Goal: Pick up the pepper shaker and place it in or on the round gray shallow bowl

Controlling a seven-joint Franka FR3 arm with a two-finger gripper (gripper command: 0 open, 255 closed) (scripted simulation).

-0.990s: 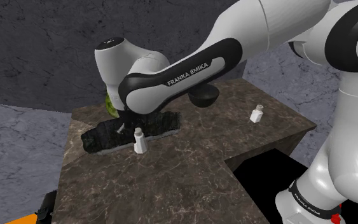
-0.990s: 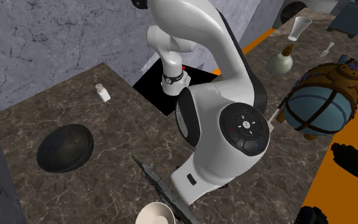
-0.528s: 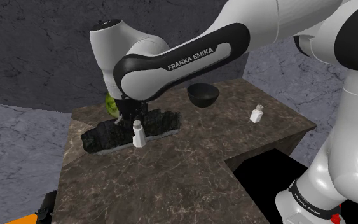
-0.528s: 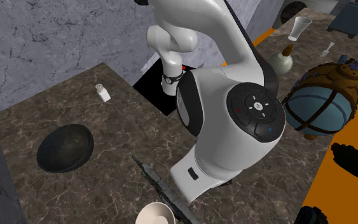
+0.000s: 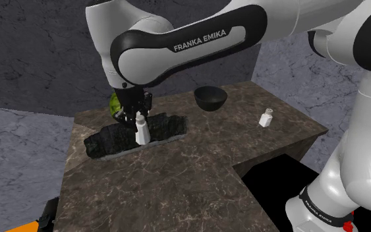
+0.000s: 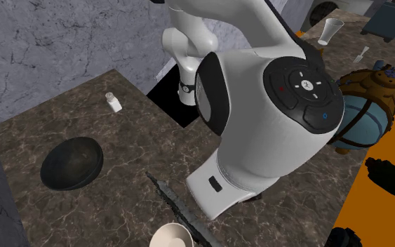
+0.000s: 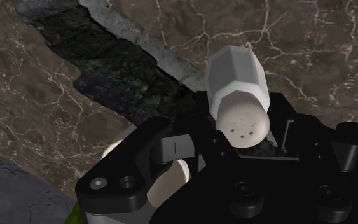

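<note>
Marble counter [image 5: 177, 178], end effector [image 5: 140, 119] tight around white pepper shaker [image 5: 142, 132] beside dark slab.

Pepper shaker [image 5: 142, 131] sits in tool [image 5: 138, 118], above countertop [image 5: 177, 181].

White arm [image 5: 296, 26], black joint bands, white "FRANKA EMIKA" lettering. Black round cap [image 6: 304, 88]: white arrows, red dot at 9 o'clock, blue at 4. Black gripper [image 7: 241, 124] with screw holes.
</note>
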